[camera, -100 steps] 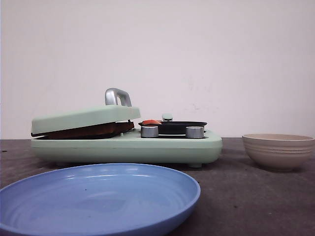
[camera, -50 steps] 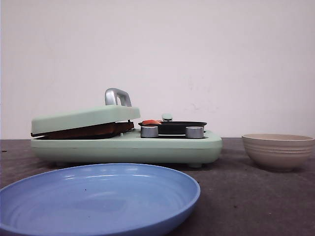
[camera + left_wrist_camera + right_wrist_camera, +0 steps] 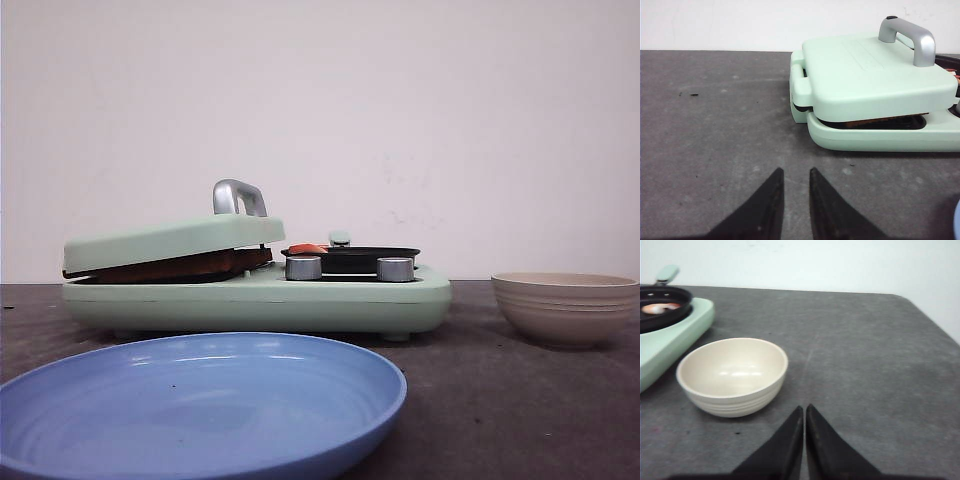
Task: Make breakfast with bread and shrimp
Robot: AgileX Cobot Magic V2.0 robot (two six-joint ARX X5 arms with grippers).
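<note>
On the desk (image 3: 500,400), mint breakfast maker (image 3: 330,295): bread (image 3: 885,121) clamped under its tilted lid (image 3: 175,240), probably shrimp (image 3: 659,308) in the small black pan (image 3: 662,310). Left gripper (image 3: 793,176) jaws slightly parted, empty; right gripper (image 3: 804,412) jaws closed, empty, near beige bowl (image 3: 732,375).

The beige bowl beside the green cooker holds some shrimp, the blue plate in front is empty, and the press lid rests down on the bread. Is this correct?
Not quite. The beige bowl is empty, as the right wrist view shows. The shrimp lie in the small black pan on the green cooker. The rest stands: the blue plate is empty, and the press lid rests down on the bread.
</note>
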